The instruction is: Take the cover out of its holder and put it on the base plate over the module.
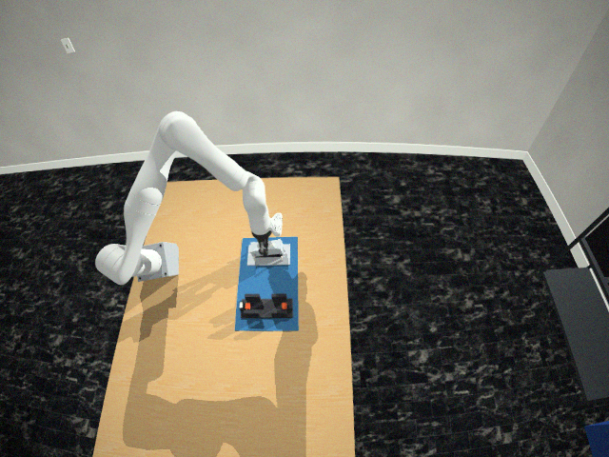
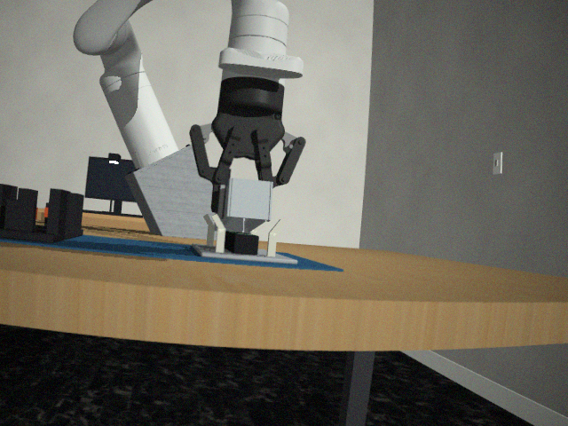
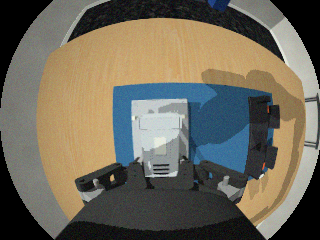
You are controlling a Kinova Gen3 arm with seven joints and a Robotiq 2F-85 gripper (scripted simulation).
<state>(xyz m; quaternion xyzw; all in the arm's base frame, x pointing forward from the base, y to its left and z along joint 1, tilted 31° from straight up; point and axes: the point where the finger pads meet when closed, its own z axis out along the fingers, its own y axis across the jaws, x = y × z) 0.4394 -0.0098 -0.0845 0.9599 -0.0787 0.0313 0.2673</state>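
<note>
My gripper (image 1: 264, 252) (image 2: 246, 199) (image 3: 161, 159) is shut on the pale grey cover (image 2: 249, 199) (image 3: 160, 134) by its sides, above the base plate (image 1: 251, 261) (image 2: 275, 259) (image 3: 137, 106). The black module (image 2: 242, 243) stands on the plate below the cover, with a visible gap between them. The cover's lower edge is near the height of the cream guide posts' tips (image 2: 220, 236) (image 2: 272, 243). The wrist view hides the module under the cover. The far finger is partly hidden behind the cover in the exterior view.
The black holder (image 1: 266, 307) (image 2: 59, 213) (image 3: 257, 135), with orange parts and upright blocks, stands at the other end of the blue mat (image 1: 260, 281) (image 2: 320, 267) (image 3: 121, 125). No cover shows in it. The mat lies on the wooden table (image 1: 196, 364) (image 2: 413, 284) (image 3: 80, 100).
</note>
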